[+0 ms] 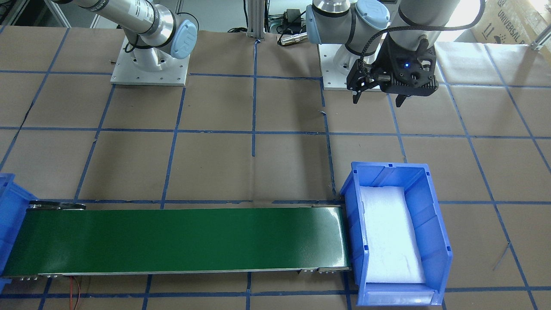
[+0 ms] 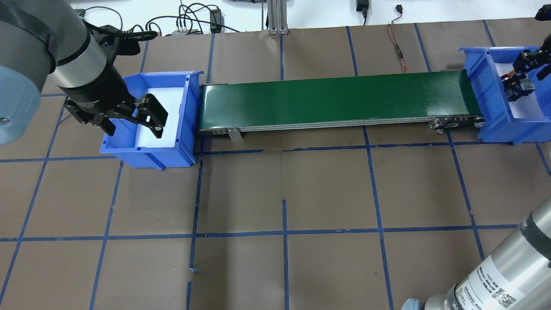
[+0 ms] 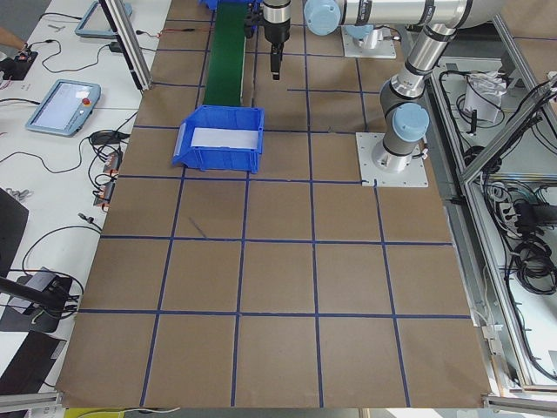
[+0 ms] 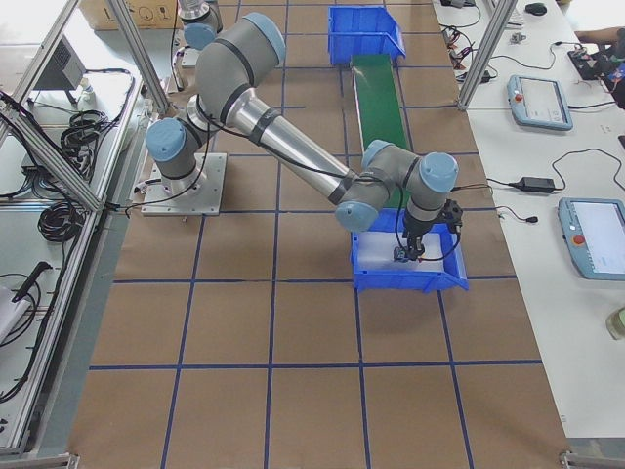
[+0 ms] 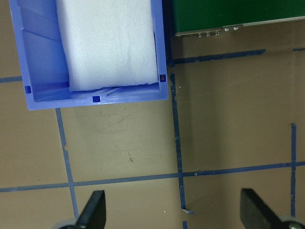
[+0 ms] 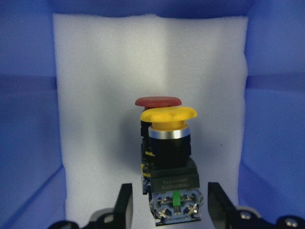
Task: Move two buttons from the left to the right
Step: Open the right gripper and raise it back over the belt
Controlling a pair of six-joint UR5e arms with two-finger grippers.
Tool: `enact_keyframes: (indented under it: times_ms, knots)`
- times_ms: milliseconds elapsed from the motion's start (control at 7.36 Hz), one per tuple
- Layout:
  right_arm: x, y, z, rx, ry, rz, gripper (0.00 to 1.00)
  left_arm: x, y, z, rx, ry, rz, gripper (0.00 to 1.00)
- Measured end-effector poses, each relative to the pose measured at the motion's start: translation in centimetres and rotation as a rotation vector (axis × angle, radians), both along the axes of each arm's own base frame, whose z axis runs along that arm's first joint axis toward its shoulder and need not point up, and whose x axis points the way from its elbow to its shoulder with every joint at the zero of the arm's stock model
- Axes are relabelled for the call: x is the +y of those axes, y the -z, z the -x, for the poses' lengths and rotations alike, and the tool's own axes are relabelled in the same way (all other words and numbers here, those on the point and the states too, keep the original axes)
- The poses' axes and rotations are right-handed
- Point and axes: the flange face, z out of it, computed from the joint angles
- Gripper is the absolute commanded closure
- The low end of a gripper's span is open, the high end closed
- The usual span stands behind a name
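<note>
Two buttons lie on their sides close together on the white foam of the right blue bin [image 6: 28,119]. The yellow-capped button [image 6: 168,138] is nearer the right wrist camera and the red-capped button [image 6: 158,101] is right behind it. My right gripper [image 6: 169,210] is open, with a finger on each side of the yellow button's base and a small gap on each side. It shows over that bin in the overhead view [image 2: 523,77]. My left gripper [image 2: 133,125] is open and empty above the table, short of the left blue bin [image 2: 189,86], which holds only foam.
A green conveyor belt [image 2: 335,99] runs between the two bins. Brown paper with blue tape lines covers the table [image 2: 284,193]. My left gripper also shows in the front view [image 1: 379,97], high above the table. Cables lie along the far edge.
</note>
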Motion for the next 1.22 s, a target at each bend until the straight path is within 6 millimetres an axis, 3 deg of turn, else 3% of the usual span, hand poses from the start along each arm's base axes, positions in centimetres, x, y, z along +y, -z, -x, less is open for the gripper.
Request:
enact_keyframes:
  times_ms: [272,680,951,1223]
  knots:
    - [-0.4,-5.7,-3.5,0.035,-0.055,0.047,0.00,0.0,0.0,0.0,0.001,0.000,-0.002,0.00]
    - [-0.7,-12.6,-15.4,0.071,-0.205,0.111,0.00,0.0,0.1,0.0,0.000,0.002,-0.004,0.00]
    - [1.7,-16.5,-21.8,0.049,-0.279,0.093,0.00,0.2,-0.2,0.0,-0.001,0.016,0.004,0.00]
    - [5.2,-18.1,-28.2,0.017,-0.328,0.039,0.00,0.8,-0.8,0.0,0.001,0.053,0.013,0.00]
